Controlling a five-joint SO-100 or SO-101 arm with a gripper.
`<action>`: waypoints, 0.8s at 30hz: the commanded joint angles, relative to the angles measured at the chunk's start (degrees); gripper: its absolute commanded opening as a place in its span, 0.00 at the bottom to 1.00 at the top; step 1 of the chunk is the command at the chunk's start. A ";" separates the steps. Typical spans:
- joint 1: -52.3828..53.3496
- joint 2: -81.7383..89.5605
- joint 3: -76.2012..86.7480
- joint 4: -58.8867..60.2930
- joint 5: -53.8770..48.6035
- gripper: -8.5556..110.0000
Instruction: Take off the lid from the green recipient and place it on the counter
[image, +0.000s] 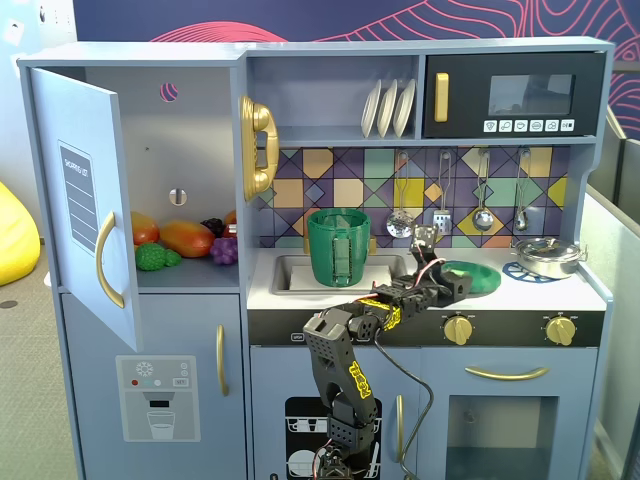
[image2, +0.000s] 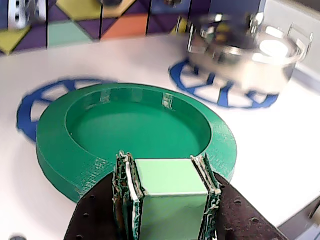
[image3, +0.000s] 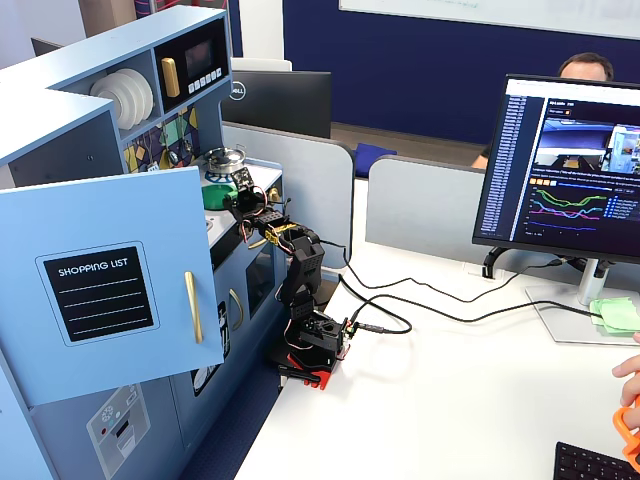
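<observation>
clamped on the small rectangular handle, the pincer (image2: 170, 200) holds the flat round green plastic lid (image2: 135, 137) right side up on the white bench (image2: 260, 150), beside a silver pan (image2: 245, 55).

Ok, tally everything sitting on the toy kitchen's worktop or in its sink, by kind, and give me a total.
green container: 1
green lid: 1
silver pan: 1
Total: 3
</observation>
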 joint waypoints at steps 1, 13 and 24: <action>-1.14 0.62 0.00 -2.37 -0.53 0.07; -3.60 13.01 -5.89 1.67 4.92 0.35; -13.10 52.56 1.76 67.41 3.69 0.28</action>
